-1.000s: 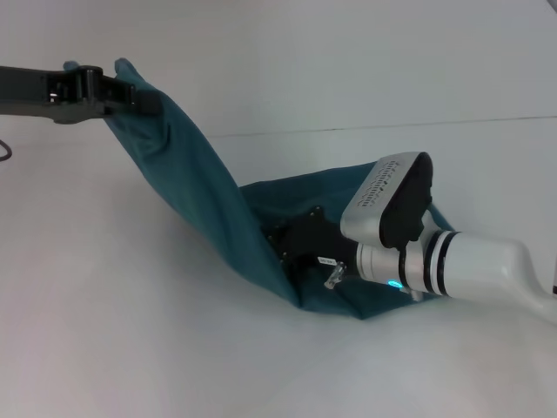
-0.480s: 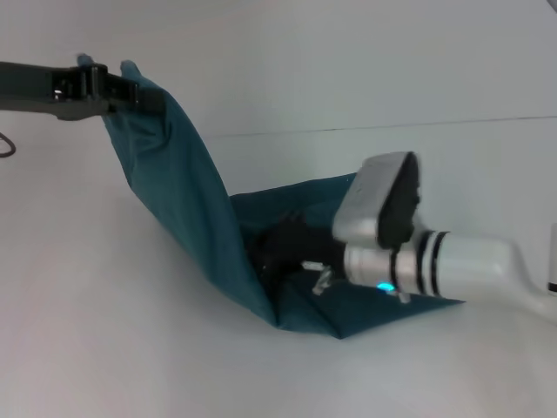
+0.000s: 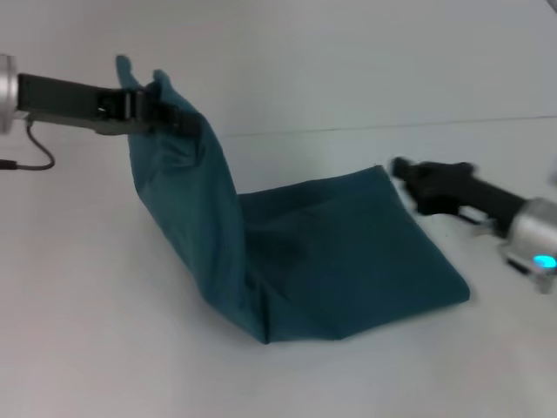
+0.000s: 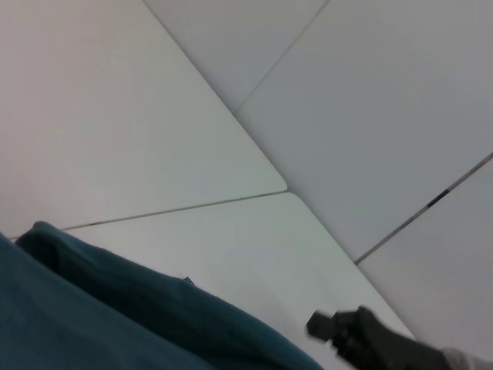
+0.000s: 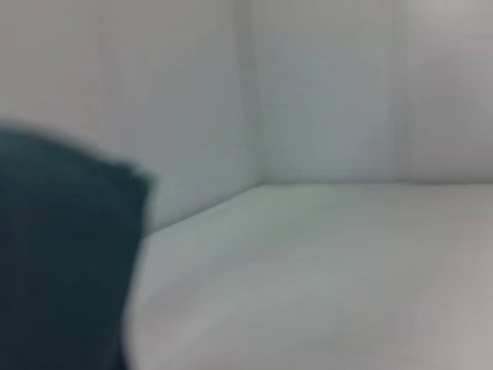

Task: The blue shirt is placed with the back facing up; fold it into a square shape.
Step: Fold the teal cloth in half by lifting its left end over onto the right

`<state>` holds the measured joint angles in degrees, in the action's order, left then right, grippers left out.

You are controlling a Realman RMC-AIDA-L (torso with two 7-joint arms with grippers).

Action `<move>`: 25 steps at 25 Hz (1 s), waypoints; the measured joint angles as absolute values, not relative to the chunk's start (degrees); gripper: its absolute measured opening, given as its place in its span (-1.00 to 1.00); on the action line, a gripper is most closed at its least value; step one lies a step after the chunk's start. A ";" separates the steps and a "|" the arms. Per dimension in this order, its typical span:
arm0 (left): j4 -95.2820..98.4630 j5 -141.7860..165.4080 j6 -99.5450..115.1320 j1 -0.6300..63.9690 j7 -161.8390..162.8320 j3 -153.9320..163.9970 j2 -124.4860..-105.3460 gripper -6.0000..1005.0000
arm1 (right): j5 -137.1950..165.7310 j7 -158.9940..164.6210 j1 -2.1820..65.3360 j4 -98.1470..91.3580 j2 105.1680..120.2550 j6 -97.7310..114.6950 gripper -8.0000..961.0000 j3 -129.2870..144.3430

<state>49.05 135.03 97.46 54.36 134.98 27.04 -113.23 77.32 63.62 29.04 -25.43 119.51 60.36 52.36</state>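
Note:
The blue shirt (image 3: 348, 252) lies partly flat on the white table, and its left part rises in a steep sheet to my left gripper (image 3: 161, 109). That gripper is shut on the shirt's raised edge, high above the table at the far left. My right gripper (image 3: 407, 171) hovers just off the shirt's far right corner with nothing in it. The left wrist view shows the shirt (image 4: 85, 308) close by and the right gripper (image 4: 339, 327) farther off. An edge of the shirt (image 5: 54, 262) also fills one side of the right wrist view.
The white table (image 3: 104, 348) spreads bare around the shirt. A seam line (image 3: 392, 126) crosses it behind the shirt. A thin black cable (image 3: 30, 157) loops under my left arm.
My right arm has pulled out from on top of the shirt and back to the right. My left gripper has carried the raised edge to the right, and the shirt's lower part now lies flatter.

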 joint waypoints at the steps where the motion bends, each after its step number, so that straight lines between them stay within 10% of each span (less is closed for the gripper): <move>1: 49.01 135.01 96.99 54.69 134.96 27.92 -113.62 -0.87 | 77.32 64.78 27.17 -27.08 119.23 61.14 -0.99 51.21; 25: 41.75 133.04 82.11 64.70 135.36 41.31 -124.31 -0.87 | 77.97 71.94 12.31 -34.65 115.13 70.83 -0.99 38.63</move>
<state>41.75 133.04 82.11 64.70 135.36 41.31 -124.31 77.97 71.95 12.31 -34.65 115.13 70.83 38.63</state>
